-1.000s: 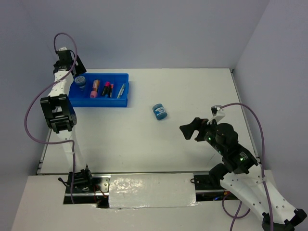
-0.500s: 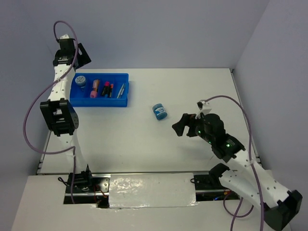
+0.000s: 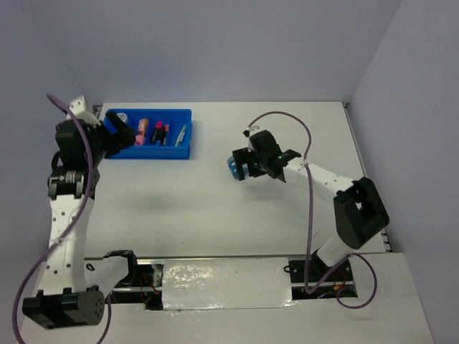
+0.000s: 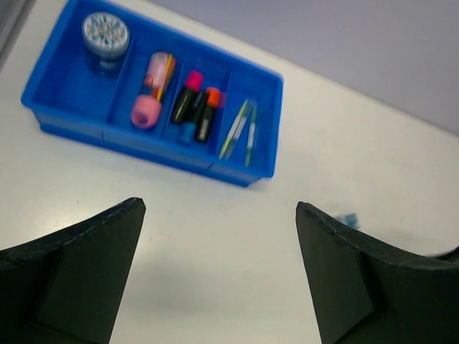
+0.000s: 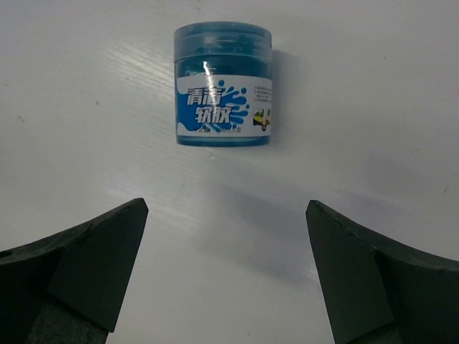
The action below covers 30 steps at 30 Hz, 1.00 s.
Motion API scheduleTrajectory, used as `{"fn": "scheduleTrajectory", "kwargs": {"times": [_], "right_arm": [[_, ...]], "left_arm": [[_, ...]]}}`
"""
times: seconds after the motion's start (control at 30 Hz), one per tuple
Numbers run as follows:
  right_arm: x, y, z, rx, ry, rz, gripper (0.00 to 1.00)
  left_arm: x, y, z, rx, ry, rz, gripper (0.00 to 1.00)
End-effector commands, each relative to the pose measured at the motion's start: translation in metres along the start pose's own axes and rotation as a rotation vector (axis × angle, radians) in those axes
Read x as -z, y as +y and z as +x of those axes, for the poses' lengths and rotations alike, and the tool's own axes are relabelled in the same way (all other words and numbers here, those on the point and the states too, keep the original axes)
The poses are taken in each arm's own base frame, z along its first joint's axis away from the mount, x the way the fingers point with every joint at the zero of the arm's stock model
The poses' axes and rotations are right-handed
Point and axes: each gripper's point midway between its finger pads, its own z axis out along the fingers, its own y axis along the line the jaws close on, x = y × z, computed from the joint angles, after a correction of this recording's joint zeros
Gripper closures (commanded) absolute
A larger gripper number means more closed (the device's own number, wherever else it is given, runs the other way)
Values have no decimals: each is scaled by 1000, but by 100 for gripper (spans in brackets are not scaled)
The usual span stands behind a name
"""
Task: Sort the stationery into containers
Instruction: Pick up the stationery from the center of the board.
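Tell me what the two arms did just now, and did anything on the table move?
The right gripper swung in from the near right to the blue jar on the table and now faces it, open, holding nothing. The left gripper, also open, pulled back from the far left end of the blue tray toward the near side. The jar, the tray and its contents stayed put.

Right gripper (image 3: 240, 167) at the blue jar (image 3: 232, 167) — blue tray (image 3: 165, 152) well apart.
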Motion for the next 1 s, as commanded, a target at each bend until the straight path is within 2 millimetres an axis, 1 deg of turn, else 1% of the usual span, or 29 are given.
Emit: {"fn": "scheduleTrajectory", "kwargs": {"times": [0.0, 0.03, 0.07, 0.13, 0.17, 0.23, 0.27, 0.3, 0.33, 0.37, 0.4, 0.43, 0.47, 0.53, 0.57, 0.6, 0.63, 0.67, 0.7, 0.73, 0.77, 0.8, 0.83, 0.87, 0.9, 0.93, 0.97], "right_arm": [[-15, -4, -23, 53, -29, 32, 0], [-21, -4, -23, 57, -24, 34, 0], [-30, -3, -21, 60, -5, 30, 0], [-38, 0, -20, 65, -1, 12, 0], [-42, 1, -18, 67, 7, 9, 0], [-53, 3, -16, 73, 16, -3, 0], [-56, 4, -18, 75, 17, -8, 0], [-63, 5, -12, 77, 36, -9, 0], [-66, 5, -11, 81, 43, -6, 1], [-68, 4, -14, 81, 40, 1, 1], [-72, 3, -12, 83, 50, 8, 1], [-78, 2, -6, 91, 69, 12, 2], [-81, 3, -10, 95, 65, 10, 3], [-90, 2, -5, 108, 83, 11, 7], [-92, 5, -11, 115, 78, 5, 10], [-94, 4, -6, 118, 102, 9, 18], [-96, 4, -6, 119, 108, 6, 26], [-97, 4, -4, 117, 114, 6, 37], [-96, 4, -3, 114, 113, 6, 55], [-95, 5, -4, 109, 98, 2, 61], [-88, 8, -3, 107, 88, -11, 67], [-84, 10, -7, 103, 62, -24, 75], [-79, 12, -9, 98, 43, -35, 80], [-62, 27, -14, 95, -5, -109, 86], [-52, 35, -16, 98, -32, -158, 87], [-43, 42, 0, 95, -24, -212, 88], [-13, 65, -11, 106, -87, -342, 90]], "left_arm": [[-3, 18, 60, -61, 77, 4, 1], [-5, 31, 89, -56, 118, -18, 1], [2, 33, 90, -48, 91, -15, 1], [5, 39, 102, -49, 113, -23, 1], [9, 39, 100, -60, 93, -21, 1], [9, 41, 103, -60, 94, -25, 1], [8, 39, 105, -57, 106, -10, 1], [6, 38, 109, -56, 120, -4, 1], [5, 37, 110, -53, 129, 2, 1], [3, 37, 115, -50, 153, 4, 1], [2, 37, 117, -50, 162, 8, 1], [0, 37, 119, -49, 171, 10, 1], [0, 34, 120, -46, 178, 27, 1], [-1, 32, 124, -42, 188, 45, 1], [-1, 31, 124, -42, 190, 51, 1], [-1, 31, 125, -42, 191, 52, 1], [-1, 32, 124, -43, 191, 49, 1], [-1, 31, 125, -44, 192, 50, 1], [-1, 32, 125, -43, 192, 48, 1], [-1, 31, 126, -43, 194, 52, 1], [-2, 31, 126, -41, 194, 52, 1], [-2, 30, 127, -39, 198, 62, 1], [-3, 27, 128, -29, 205, 75, 1], [-5, 16, 133, 1, 226, 135, 1], [-7, 16, 132, -2, 214, 141, 1], [-6, -4, 142, 54, 263, 242, 1], [-5, -13, 156, 93, 305, 296, 1]]}}
